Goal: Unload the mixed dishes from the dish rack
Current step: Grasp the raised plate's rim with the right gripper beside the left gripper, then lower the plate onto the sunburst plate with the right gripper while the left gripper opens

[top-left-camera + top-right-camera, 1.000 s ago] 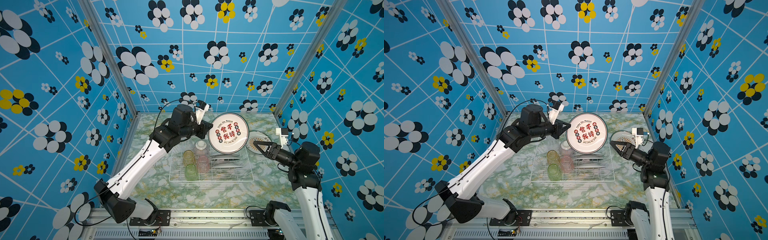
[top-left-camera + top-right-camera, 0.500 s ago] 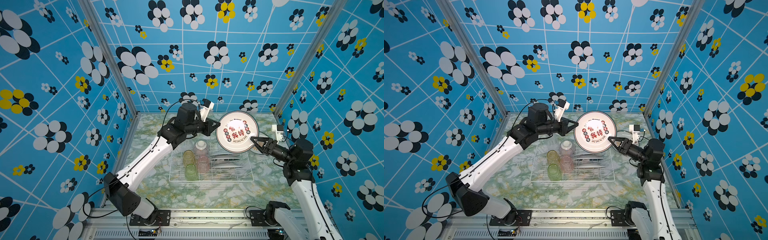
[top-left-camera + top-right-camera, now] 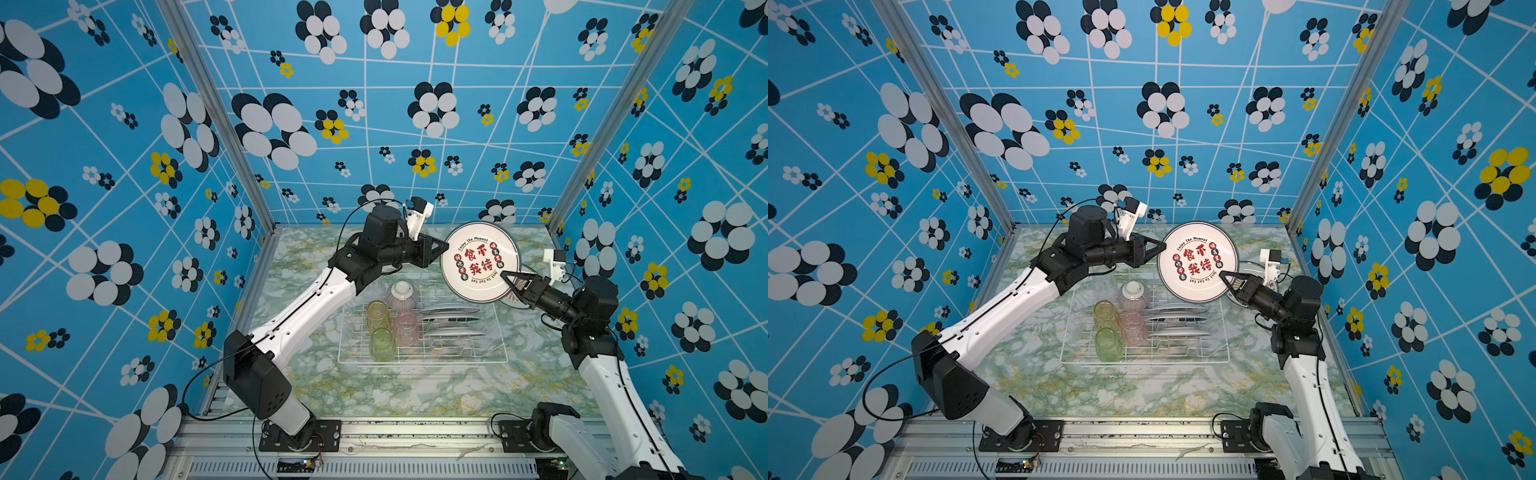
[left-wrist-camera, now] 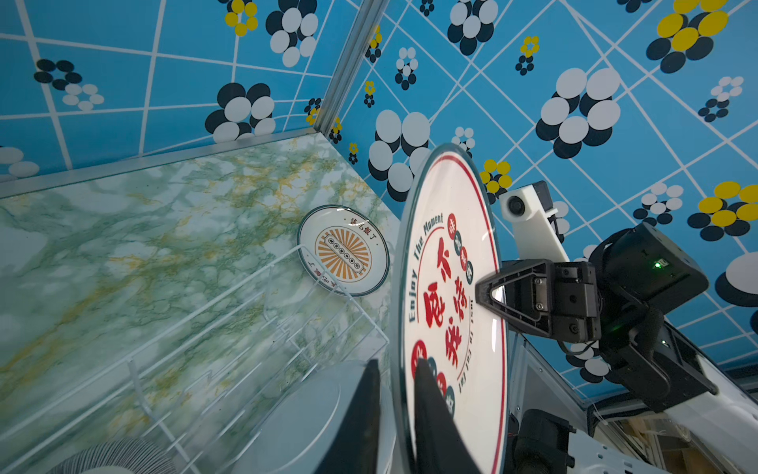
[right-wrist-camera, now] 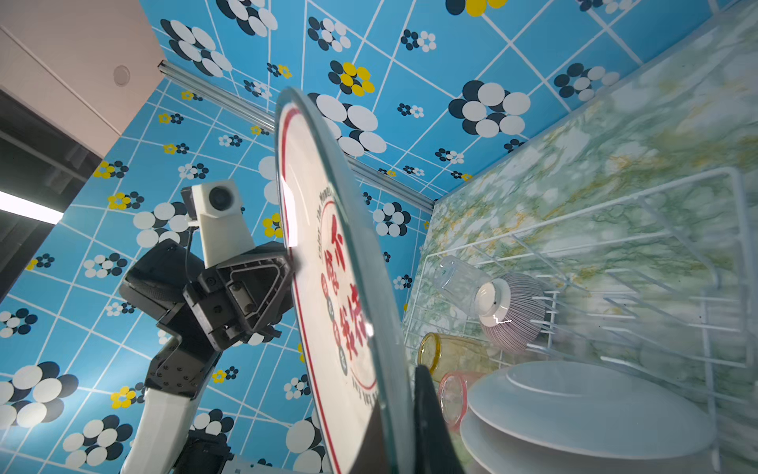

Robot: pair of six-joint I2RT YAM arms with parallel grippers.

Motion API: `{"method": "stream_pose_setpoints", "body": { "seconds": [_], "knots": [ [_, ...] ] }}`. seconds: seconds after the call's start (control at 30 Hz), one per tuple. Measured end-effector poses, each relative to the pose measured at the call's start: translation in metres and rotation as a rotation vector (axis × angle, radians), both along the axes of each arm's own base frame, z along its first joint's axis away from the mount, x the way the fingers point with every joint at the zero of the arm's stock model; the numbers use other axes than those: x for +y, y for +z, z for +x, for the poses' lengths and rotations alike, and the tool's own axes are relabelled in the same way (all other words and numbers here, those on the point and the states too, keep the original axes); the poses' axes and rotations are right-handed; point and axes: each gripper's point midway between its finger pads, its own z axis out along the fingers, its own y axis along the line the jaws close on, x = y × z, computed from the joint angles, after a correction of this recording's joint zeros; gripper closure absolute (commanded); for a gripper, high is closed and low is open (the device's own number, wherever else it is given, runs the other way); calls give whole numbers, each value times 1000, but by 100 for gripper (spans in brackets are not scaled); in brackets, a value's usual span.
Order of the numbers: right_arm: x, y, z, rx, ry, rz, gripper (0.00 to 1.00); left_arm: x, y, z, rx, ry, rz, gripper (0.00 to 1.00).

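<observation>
Handover, centre-right in a top view: right gripper (image 3: pixel 504 276) clamps the round white red-lettered plate (image 3: pixel 478 262); left gripper (image 3: pixel 446 249) straddles its rim, hold unclear. Next, it should release.

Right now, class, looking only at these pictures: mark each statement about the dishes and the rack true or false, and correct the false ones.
1. The big plate with red writing is held up in the air, out of the rack. True.
2. The right fingers are shut on that plate's rim. True.
3. The striped bowl sits the right way up. False: it is upside down in the rack, white foot on top.
4. A smaller plate lies on the table outside the rack. True.
5. The green cup stands on the table outside the rack. False: it is inside the rack.
</observation>
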Motion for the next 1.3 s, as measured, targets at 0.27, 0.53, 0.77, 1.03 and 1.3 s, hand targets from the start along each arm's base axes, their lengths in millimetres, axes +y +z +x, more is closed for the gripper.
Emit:
{"method": "stream_pose_setpoints", "body": {
  "seconds": [0.27,0.53,0.77,1.03,1.3],
  "knots": [
    [-77,-52,44,200,-300,12,100,44,-32,3,-71,134,277,75],
    [-158,-123,59,440,-548,-78,100,80,-29,-26,-186,175,447,74],
    [-178,-183,63,601,-589,-127,100,83,-47,-28,-182,158,535,74],
    [-184,-220,70,687,-585,-127,100,82,-49,-29,-185,149,543,74],
    [-187,-237,76,705,-581,-124,96,81,-50,-30,-191,144,550,74]
  ]
}}
